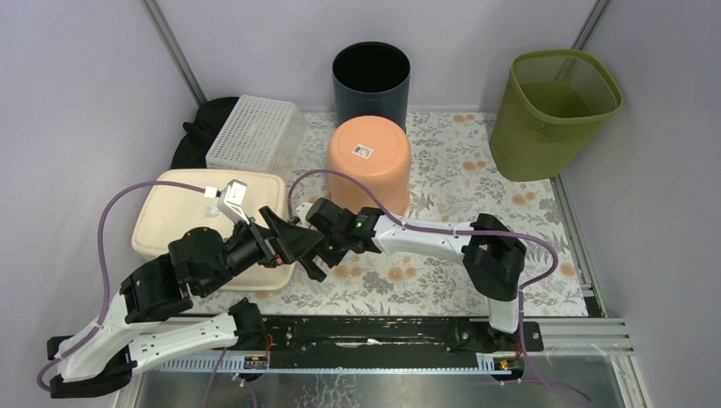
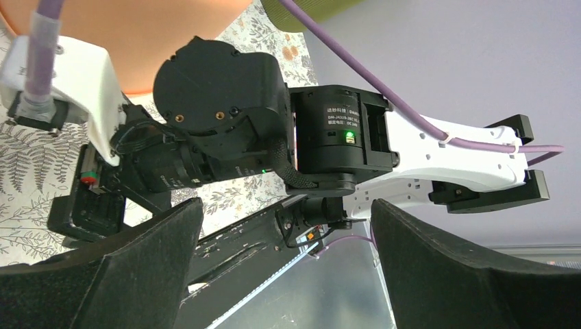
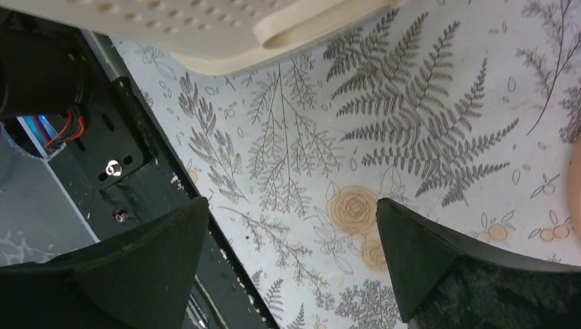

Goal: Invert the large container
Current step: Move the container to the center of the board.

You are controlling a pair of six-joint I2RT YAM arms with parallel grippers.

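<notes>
Cream large container sits left of the orange bucket, flat base up, rim on the tabletop; looks flipped to me. Left pincer and right pincer both gape empty in front of the bucket. Only retracting left, I reckon.

You've got a black round plastic bin at the back, an olive-green mesh wastebasket far right, and a white perforated plastic crate on the left.
</notes>
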